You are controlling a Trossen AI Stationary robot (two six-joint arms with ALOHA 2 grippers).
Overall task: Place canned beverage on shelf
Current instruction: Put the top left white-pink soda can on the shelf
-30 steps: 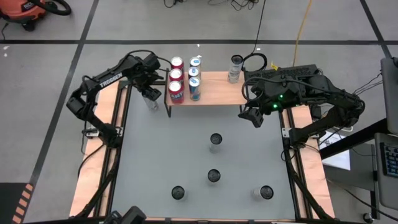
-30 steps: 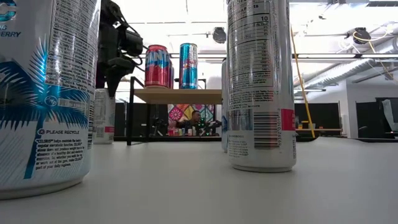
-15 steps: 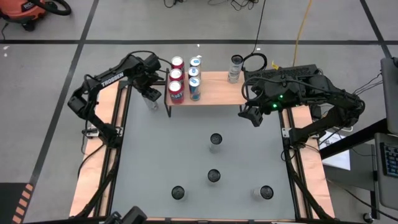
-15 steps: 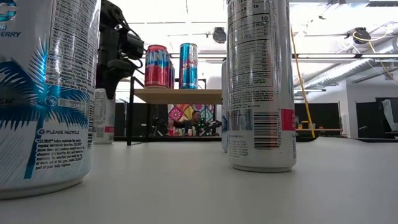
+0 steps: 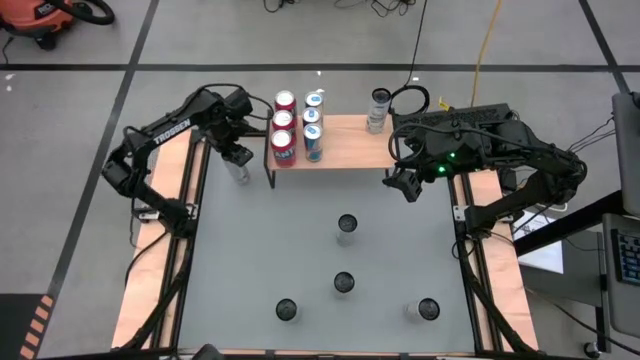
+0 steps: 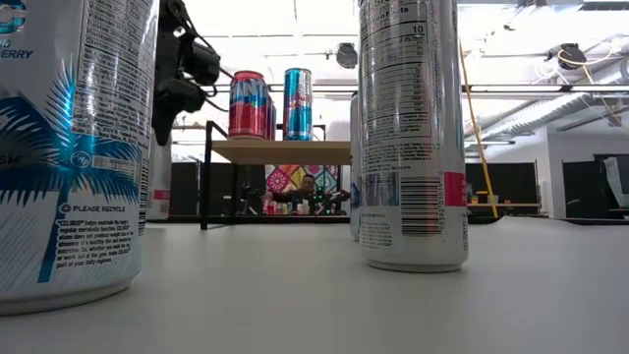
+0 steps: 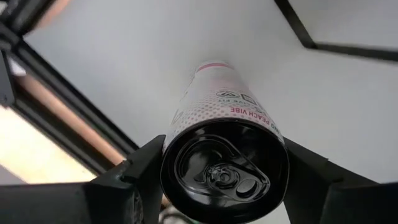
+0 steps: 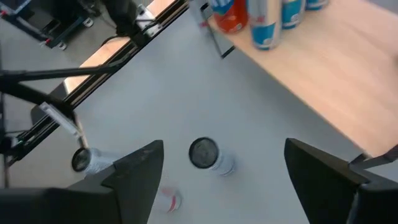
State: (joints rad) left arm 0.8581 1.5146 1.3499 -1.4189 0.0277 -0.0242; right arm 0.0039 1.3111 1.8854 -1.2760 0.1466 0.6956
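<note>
Light-brown wooden shelf top on thin black legs, far centre of grey tabletop. Left tool clamped on white cylindrical can, just left of shelf. Right tool fingers apart, at shelf's right end.

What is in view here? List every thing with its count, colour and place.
shelf: 1, light-brown top, black legs, far side of the table
red cans: 3, red, in a row at the shelf's left end
blue cans: 3, blue, in a row beside the red cans
silver can: 1, silver, far edge of the shelf
loose cans: 4, white with dark tops, standing on the table
table: 1, grey
pink-print can: 1, white and pink, off the shelf's left end
left tool: 1, dark, closed on the pink-print can
right tool: 1, dark, open, by the shelf's right end
</note>
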